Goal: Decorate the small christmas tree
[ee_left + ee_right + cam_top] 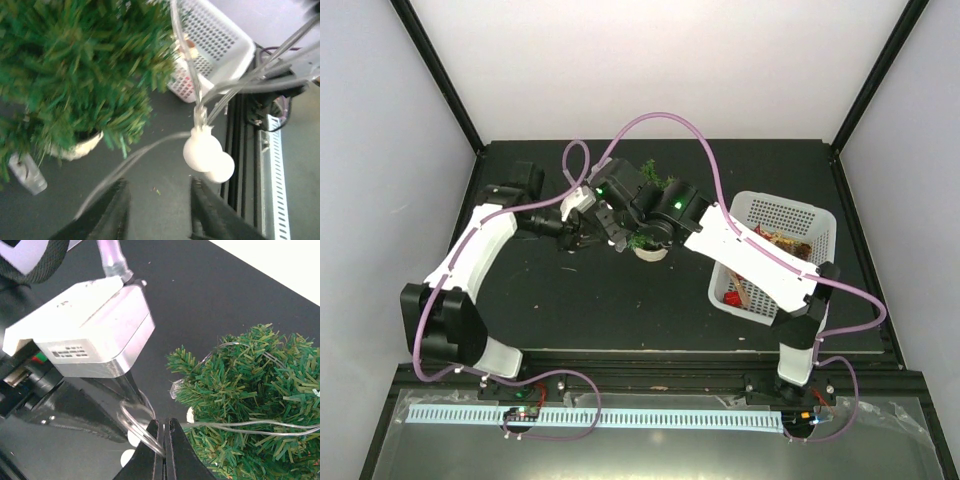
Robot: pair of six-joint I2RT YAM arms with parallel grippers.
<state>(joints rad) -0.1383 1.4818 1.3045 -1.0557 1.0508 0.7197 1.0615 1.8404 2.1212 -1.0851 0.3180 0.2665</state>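
Black worktop [570, 310] ran between plain white walls, and the small christmas tree [260, 385] stood near its middle in a cream pot [82, 147], with both arms meeting over it. Seen from the right wrist, the tree lay just to the right of the right fingers [164, 432], its nearest twigs almost against them. Seen from the left wrist, it filled the upper left, above and beyond the left fingers [605, 238].

From its base at the near left the left arm rose, bent at the elbow and reached rightward to the tree. The right arm leaned from the near right across a white basket [820, 225] and came in from the other side.

A string of lights [202, 149] – clear wire with round white bulbs [220, 167] – was draped over the branches. The right fingers were pressed together, pinching a strand of that wire. The left fingers stood apart with bare worktop showing between them – the bulbs hung just beyond one fingertip, and nothing was gripped.
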